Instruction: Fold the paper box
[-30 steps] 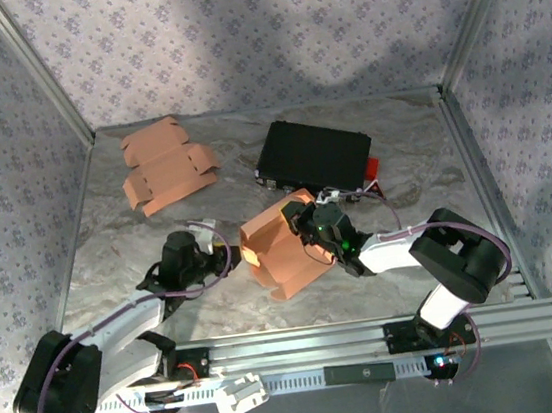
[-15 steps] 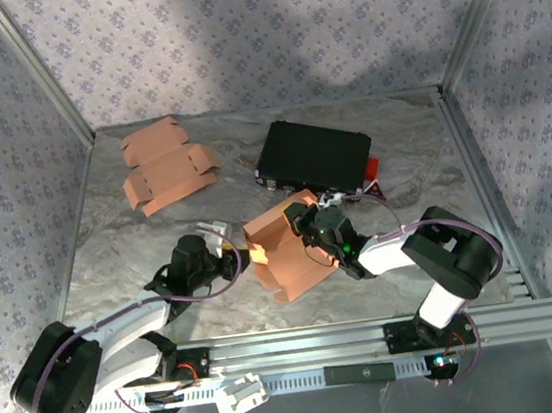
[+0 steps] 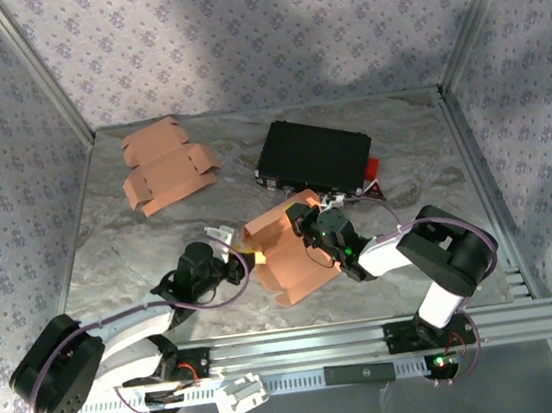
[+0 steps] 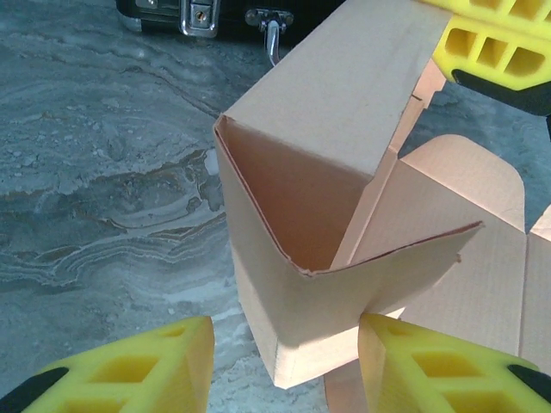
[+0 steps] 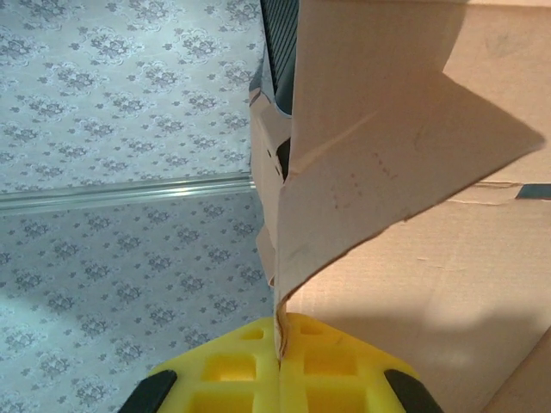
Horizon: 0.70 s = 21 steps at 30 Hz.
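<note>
The paper box (image 3: 293, 260), tan cardboard and partly folded with its walls raised, stands near the table's front centre. My left gripper (image 3: 241, 262) is at its left side. In the left wrist view the box (image 4: 310, 172) points a lower corner between my open yellow fingers (image 4: 164, 366); the right one touches the wall, the left one stands apart. My right gripper (image 3: 309, 229) is at the box's far right edge. In the right wrist view it (image 5: 280, 357) is shut on the thin edge of a flap of the box (image 5: 387, 129).
A black case (image 3: 315, 156) with metal latches lies behind the box, a small red thing (image 3: 373, 166) at its right end. Flat cardboard blanks (image 3: 165, 165) lie at the back left. Patterned walls and metal rails enclose the table (image 3: 425, 188).
My left gripper has slid right up to the box and its jaws have widened around the corner. The right gripper keeps its grip, and the box has shifted slightly.
</note>
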Each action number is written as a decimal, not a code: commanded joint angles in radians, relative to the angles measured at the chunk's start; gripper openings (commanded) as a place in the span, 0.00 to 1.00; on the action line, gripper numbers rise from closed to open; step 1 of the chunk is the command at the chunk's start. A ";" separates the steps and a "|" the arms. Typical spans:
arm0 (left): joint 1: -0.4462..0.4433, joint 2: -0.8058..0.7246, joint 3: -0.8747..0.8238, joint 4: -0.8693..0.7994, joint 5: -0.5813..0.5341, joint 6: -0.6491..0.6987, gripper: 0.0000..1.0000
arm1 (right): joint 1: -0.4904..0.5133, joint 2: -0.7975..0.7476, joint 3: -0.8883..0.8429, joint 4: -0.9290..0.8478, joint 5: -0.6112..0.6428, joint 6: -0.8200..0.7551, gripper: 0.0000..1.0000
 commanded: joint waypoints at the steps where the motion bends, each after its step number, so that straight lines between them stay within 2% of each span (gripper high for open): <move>1: -0.023 0.022 -0.003 0.088 -0.023 0.041 0.48 | 0.002 0.017 -0.009 0.035 0.027 -0.007 0.00; 4: -0.061 0.042 -0.033 0.185 -0.046 0.081 0.52 | 0.005 0.018 -0.010 0.040 0.029 -0.004 0.00; 8: -0.063 0.068 -0.015 0.174 -0.055 0.076 0.54 | 0.008 0.021 -0.016 0.056 0.040 -0.002 0.00; 21: -0.114 0.165 0.029 0.240 -0.123 0.061 0.36 | 0.034 0.055 -0.034 0.110 0.086 0.013 0.00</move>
